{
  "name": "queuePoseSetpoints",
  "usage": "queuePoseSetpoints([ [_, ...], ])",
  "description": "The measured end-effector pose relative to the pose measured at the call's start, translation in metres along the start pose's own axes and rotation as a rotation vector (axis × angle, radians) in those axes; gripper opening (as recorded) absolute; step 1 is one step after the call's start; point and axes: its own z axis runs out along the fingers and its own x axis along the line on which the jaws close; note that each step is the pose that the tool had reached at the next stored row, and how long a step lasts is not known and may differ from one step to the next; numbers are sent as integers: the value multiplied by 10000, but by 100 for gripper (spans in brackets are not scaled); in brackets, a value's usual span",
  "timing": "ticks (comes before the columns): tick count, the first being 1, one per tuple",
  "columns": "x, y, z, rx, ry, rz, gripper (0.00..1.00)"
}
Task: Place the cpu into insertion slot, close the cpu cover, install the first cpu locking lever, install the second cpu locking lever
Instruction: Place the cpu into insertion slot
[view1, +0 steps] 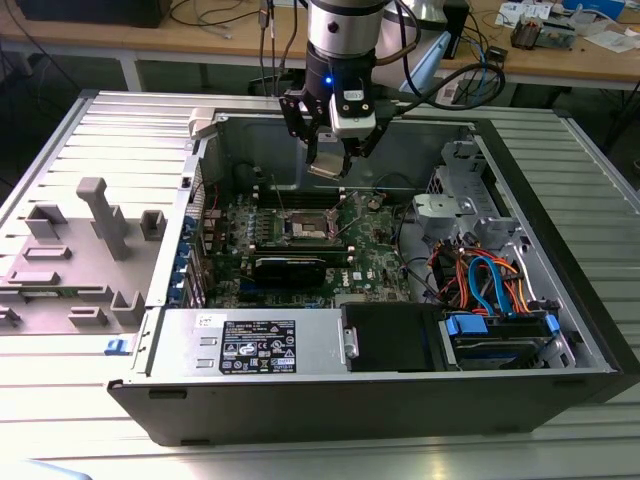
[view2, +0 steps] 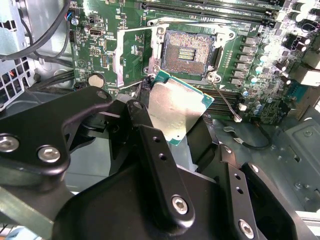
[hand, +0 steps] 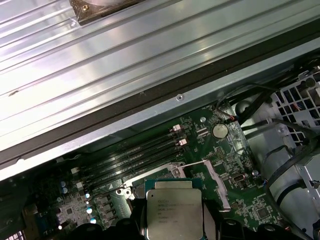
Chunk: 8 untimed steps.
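— Entry one, the setting?
— A ribbed grey metal table (view1: 60, 130). On it lies an open computer case (view1: 350, 410) with its motherboard (view1: 375, 255) facing up. A cluttered workbench (view1: 200, 40) stands beyond.

— Entry two, your gripper?
— My gripper (view1: 330, 160) hangs over the motherboard, at the mouth of the case. Its black fingers (view2: 160, 165) are pinched on the cpu (view2: 172, 107), one on each of two opposite edges.

— Entry three, the cpu?
— It is in my grip, and its metal top shows in both wrist views, with a green border at the corners. It is in the air, tilted in the exterior view, and touches my fingers alone.

— Entry four, the insertion slot?
— The insertion slot (view2: 187, 52) is below my fingertips and a little ahead of them, apart from the cpu. Its contact field lies bare.

— Entry five, the cpu cover?
— The cpu cover (view2: 119, 57) is swung open to one side of the slot, off to the side of my fingers. Green board shows through its window.

— Entry six, levers?
— One thin wire locking lever (view2: 226, 105) stands free by the slot's corner, just past the cpu's edge.

— Entry seven, sundries?
— Long black memory slots (hand: 135, 155) lie beyond the slot from my hand, with a coin cell battery (hand: 219, 131) near them.
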Motion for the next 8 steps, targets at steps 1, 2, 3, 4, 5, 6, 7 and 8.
queuePoseSetpoints([
  [1,0,0,0,0,0,8,55],
  [2,0,0,0,0,-1,12,55],
  [3,0,0,0,0,-2,15,55],
  [4,0,0,0,0,-2,23,55],
  [5,0,0,1,-1,-2,28,55],
  [6,0,0,1,-1,-2,32,55],
  [7,0,0,1,-1,-2,36,55],
  [8,0,0,1,-1,-3,40,55],
])
